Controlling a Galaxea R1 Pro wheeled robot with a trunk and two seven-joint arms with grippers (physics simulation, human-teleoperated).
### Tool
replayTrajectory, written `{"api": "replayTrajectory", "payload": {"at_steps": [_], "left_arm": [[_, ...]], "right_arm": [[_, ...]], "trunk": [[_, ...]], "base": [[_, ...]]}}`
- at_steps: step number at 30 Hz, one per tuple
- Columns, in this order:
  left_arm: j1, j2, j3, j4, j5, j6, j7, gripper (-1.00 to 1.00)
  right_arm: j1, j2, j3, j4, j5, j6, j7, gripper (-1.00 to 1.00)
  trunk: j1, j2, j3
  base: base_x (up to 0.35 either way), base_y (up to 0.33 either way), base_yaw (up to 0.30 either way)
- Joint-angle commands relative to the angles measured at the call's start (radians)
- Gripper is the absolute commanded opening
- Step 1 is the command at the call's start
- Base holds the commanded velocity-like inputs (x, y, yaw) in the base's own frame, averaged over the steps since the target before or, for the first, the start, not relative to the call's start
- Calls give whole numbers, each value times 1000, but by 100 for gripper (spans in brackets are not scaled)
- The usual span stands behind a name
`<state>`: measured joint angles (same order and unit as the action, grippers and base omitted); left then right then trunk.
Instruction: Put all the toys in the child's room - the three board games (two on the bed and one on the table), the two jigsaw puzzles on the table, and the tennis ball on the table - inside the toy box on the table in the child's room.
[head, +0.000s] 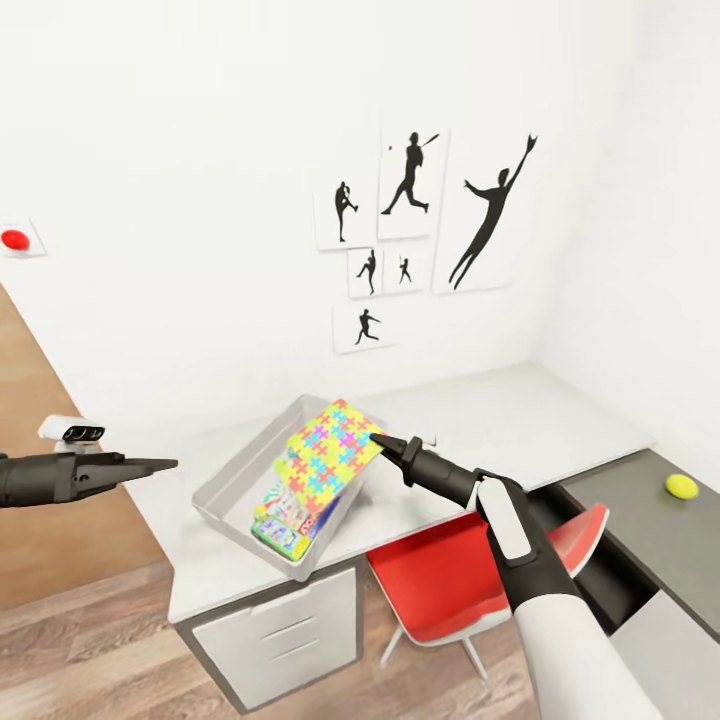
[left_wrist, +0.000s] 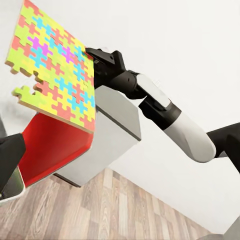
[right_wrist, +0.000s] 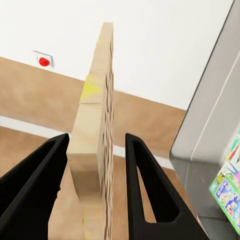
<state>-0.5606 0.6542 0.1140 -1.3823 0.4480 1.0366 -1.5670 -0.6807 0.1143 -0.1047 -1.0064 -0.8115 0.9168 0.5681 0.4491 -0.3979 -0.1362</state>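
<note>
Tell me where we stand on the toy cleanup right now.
Done: more than one board game already lies in the toy box on the table. In hand: the right tool holds a jigsaw puzzle by its edge, tilted over the box. Left: the tennis ball sits on the dark surface to the right. The other toys aren't in sight. The left tool hangs free.

The right arm stretched forward, its right gripper (head: 378, 440) pinching a thin board edge-on between both fingers (right_wrist: 150, 190). The left gripper (head: 160, 464) hovered apart, fingers spread open, pointing toward it.
</note>
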Motion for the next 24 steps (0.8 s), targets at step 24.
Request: {"api": "replayTrajectory", "payload": {"at_steps": [24], "left_arm": [[-1, 0, -2, 2, 0, 11, -4, 100]], "right_arm": [[-65, 2, 70, 1, -5, 22, -157, -100]], "trunk": [[1, -2, -2]], "base": [[18, 85, 0]]}}
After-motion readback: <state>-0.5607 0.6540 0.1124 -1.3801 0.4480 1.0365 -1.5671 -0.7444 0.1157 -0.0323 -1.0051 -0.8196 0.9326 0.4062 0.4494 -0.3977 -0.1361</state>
